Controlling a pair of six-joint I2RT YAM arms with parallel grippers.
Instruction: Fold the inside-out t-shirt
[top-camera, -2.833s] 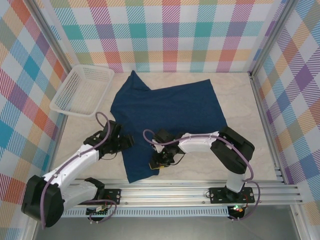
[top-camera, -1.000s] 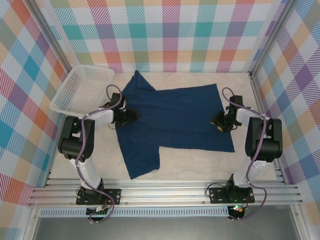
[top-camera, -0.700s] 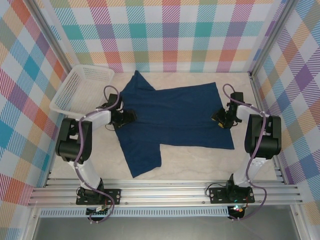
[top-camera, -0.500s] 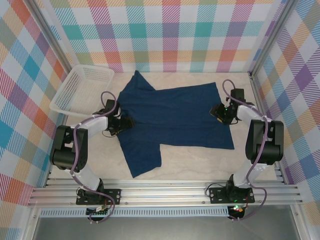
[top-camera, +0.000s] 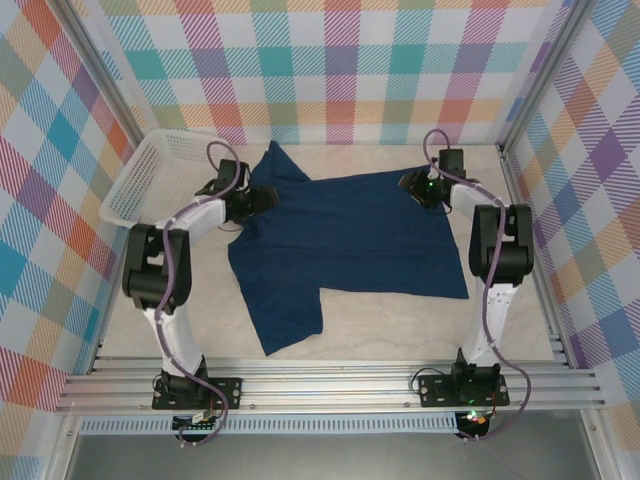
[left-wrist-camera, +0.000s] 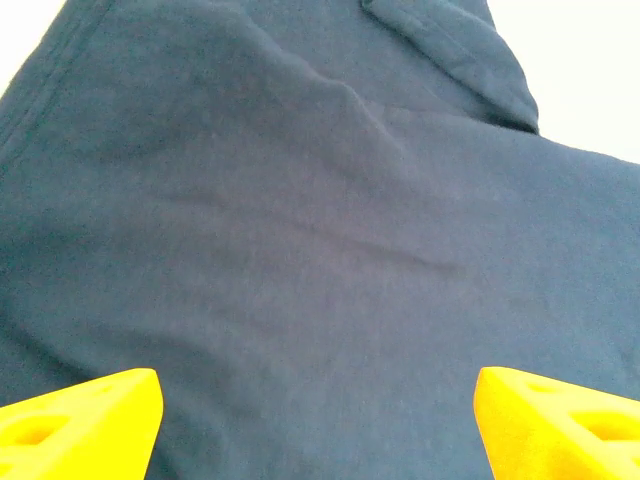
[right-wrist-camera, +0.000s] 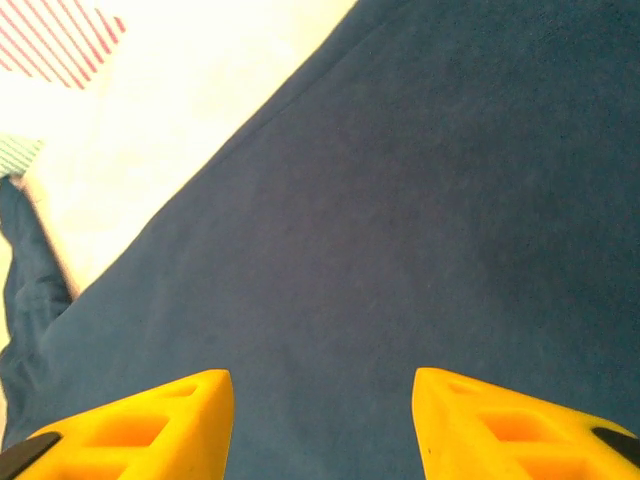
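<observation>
T-shirt (top-camera: 350, 235) lies spread flat on the pale table (top-camera: 400, 325), mid to far part, dark navy. One sleeve pokes toward the far wall at left-centre, and a longer flap runs down toward the near edge, left of centre. L gripper (top-camera: 262, 198) sits at the shirt's far-left edge, just by that upper sleeve. In the L wrist view its yellow fingers (left-wrist-camera: 80, 425) are wide apart w/ only navy cloth btwn them, plus a soft ridge and a folded hem further up; can't tell if the tips press the fabric. R gripper (top-camera: 412, 185) is at the shirt's far-right corner. R wrist view shows its fingers (right-wrist-camera: 130, 425) also apart over cloth, nothing clamped, w/ the shirt's straight edge running diagonally and bare table beyond it. White mesh basket (top-camera: 128, 190) stands far-left, just beside the L arm's forearm and off the shirt. R arm stretches along the table's right side, near the checked wall (top-camera: 590, 200). Both arms trail purple cables. Metal rail (top-camera: 330, 385) w/ the arm bases runs along the near edge, just short of the shirt's near flap.
</observation>
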